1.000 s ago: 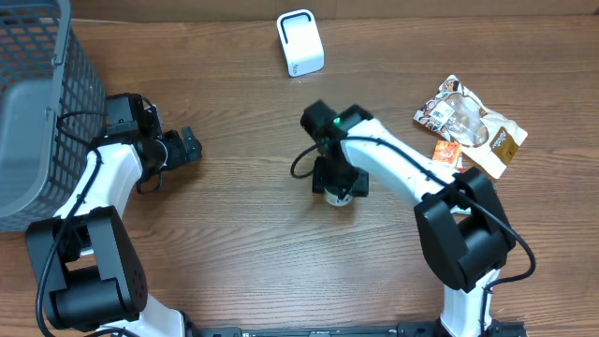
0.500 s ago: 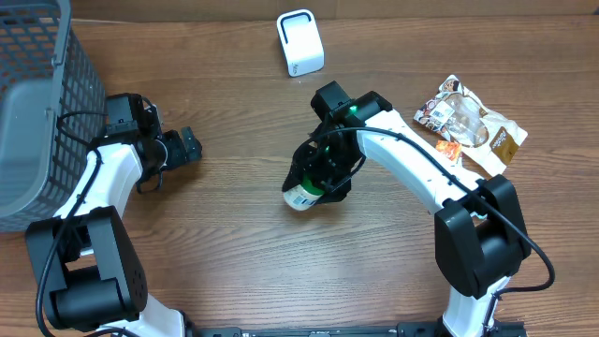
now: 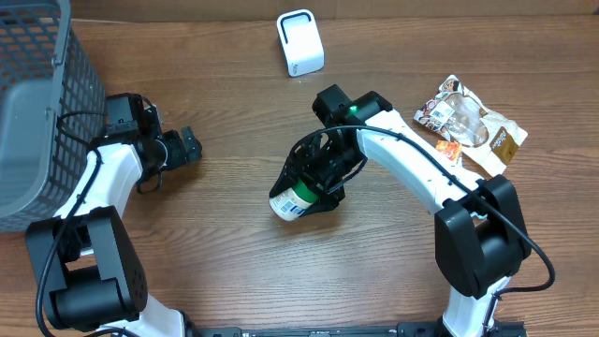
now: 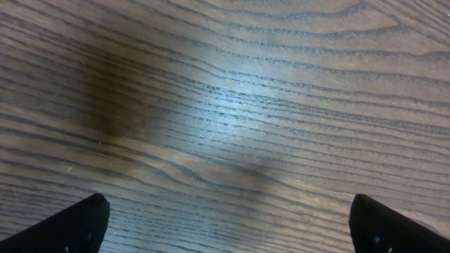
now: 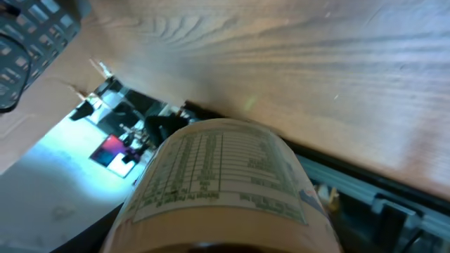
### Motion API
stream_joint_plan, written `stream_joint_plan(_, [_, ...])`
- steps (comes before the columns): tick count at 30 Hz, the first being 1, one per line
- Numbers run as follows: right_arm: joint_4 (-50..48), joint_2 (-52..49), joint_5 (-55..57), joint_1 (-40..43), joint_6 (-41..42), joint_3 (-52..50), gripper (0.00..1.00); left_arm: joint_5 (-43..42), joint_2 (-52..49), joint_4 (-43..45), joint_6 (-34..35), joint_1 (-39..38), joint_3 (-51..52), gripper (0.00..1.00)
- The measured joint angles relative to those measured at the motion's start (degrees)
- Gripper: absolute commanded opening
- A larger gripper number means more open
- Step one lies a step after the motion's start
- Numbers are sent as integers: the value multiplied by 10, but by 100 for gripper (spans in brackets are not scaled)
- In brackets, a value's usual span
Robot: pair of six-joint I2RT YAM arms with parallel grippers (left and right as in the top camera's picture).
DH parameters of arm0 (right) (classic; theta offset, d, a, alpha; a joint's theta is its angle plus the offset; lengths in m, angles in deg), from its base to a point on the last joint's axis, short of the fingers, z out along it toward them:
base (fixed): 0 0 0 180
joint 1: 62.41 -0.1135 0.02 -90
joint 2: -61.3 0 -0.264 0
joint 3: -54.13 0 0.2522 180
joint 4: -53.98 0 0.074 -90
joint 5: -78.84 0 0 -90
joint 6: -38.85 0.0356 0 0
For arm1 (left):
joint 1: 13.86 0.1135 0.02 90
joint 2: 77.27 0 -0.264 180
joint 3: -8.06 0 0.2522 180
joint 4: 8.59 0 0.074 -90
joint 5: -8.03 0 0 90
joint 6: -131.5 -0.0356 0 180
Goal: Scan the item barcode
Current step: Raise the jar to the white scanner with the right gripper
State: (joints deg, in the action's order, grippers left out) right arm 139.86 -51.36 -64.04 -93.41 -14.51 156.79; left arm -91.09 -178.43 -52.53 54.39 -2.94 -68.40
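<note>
The item is a round container (image 3: 290,200) with a green and white label, held tilted on its side above the middle of the table. My right gripper (image 3: 316,184) is shut on its upper end. In the right wrist view the container (image 5: 223,184) fills the lower middle, its printed nutrition table facing the camera, and it hides the jaws. The white barcode scanner (image 3: 299,42) stands at the far edge of the table, well apart from the container. My left gripper (image 3: 187,148) rests open at the left, with only bare wood between its fingertips (image 4: 74,226).
A grey mesh basket (image 3: 37,103) stands at the far left. Snack packets (image 3: 473,126) and a small orange packet (image 3: 446,153) lie at the right, close behind my right arm.
My right gripper has lifted the container from where it stood upright, tipped it onto its side and carried it leftward. The left arm has stayed still.
</note>
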Motion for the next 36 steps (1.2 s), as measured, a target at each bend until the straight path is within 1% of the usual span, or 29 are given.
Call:
stream_joint_plan(3, [14,0,-10,0,16,0,27,0,0,0,0,0,0,100])
stream_joint_plan(5, [17,0,-14,0,24,0,20,0,0,0,0,0,0,100])
stream_joint_plan(7, [17,0,-16,0,28,0,16,0,0,0,0,0,0,100])
stream_joint_plan(11, [22,0,-28,0,35,0,13,0,0,0,0,0,0,100])
stream_joint_plan(13, [23,0,-32,0,37,0,10,0,0,0,0,0,0,99])
stream_joint_plan(31, [79,0,-71,0,38,0,9,0,0,1,0,0,0,100])
stream_joint_plan(36, [71,0,-81,0,39,0,8,0,0,1,0,0,0,100])
